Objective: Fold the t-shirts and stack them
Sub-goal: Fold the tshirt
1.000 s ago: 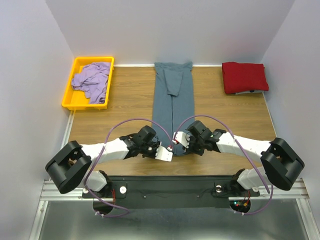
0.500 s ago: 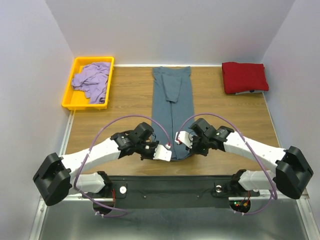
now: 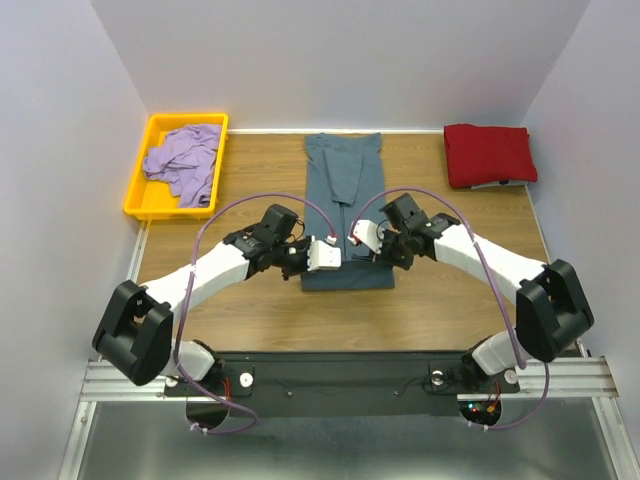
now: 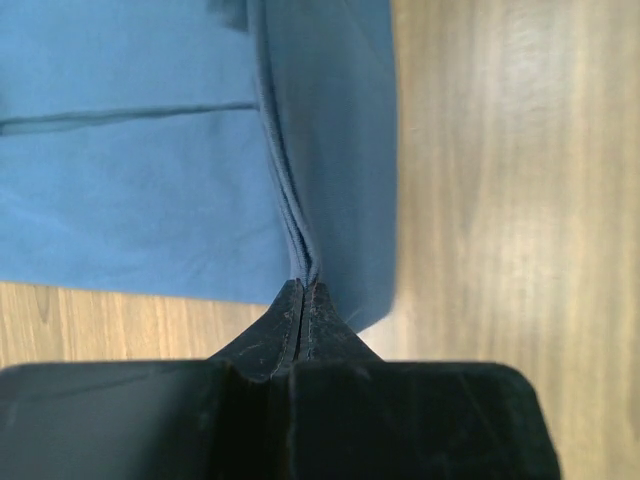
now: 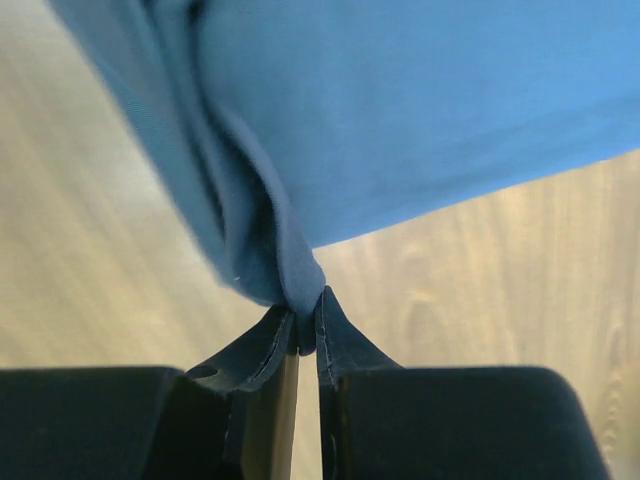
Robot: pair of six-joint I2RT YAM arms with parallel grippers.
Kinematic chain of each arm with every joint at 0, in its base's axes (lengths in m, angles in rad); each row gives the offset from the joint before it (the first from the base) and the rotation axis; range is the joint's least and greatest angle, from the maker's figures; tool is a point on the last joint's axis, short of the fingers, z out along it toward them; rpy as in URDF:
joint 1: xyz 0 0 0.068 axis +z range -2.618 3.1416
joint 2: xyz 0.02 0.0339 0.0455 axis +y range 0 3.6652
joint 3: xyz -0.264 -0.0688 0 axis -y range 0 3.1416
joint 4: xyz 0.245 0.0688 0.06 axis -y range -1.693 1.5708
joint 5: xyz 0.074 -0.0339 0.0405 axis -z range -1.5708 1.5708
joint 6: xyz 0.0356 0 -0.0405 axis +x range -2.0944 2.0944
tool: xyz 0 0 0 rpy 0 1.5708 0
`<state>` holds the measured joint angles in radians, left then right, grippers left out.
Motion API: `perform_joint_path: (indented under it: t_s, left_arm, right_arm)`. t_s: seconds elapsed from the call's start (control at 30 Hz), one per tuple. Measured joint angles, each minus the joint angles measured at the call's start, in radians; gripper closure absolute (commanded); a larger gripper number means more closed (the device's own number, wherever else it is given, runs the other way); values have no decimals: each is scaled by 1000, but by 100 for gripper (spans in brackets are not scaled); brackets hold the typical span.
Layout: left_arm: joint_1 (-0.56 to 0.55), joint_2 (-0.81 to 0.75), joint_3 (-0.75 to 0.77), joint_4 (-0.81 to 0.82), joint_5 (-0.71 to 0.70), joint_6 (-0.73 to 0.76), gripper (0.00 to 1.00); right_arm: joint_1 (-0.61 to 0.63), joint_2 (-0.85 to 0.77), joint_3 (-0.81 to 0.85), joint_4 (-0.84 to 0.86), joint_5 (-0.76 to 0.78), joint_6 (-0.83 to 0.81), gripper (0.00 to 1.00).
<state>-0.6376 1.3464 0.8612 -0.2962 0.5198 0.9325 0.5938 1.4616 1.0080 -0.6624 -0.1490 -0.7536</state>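
blue-grey t-shirt [image 3: 345,195] edge pinched in closed left fingers [image 4: 283,328] and right fingers [image 5: 342,342], seemingly raised

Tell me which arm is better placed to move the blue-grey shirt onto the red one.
Probably right: the red shirt lies on its side. Both the left tool and right tool clamp the blue-grey shirt.

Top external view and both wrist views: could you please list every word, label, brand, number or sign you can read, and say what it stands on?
No readable text in any view.
The blue-grey t-shirt, dark red t-shirt and lavender t-shirt show no print or label.
The yellow tray is plain.
Small reddish marks on the white wrist housings are too small to read.
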Motion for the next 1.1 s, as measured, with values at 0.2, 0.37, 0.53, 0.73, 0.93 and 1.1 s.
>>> perform_joint_path:
  t_s: [0.2,0.37,0.53,0.73,0.93,1.1]
  left_arm:
    - [48,77,35,54,-19,33,100]
    - [98,170,137,97,-27,74,100]
    - [147,282,257,113,-27,109,100]
    - [185,413,399,113,-23,136,100]
    - [211,504,474,120,-18,144,100]
    - [235,567,513,121,-16,143,100]
  right_arm:
    - [-82,117,86,31,-16,-69,99]
    - [-139,223,189,45,-33,-108,100]
    - [-171,313,284,50,-45,-135,99]
    - [-203,438,402,53,-54,-166,99]
    - [-227,532,497,60,-61,-189,99]
    - [-234,600,578,62,-63,-194,99]
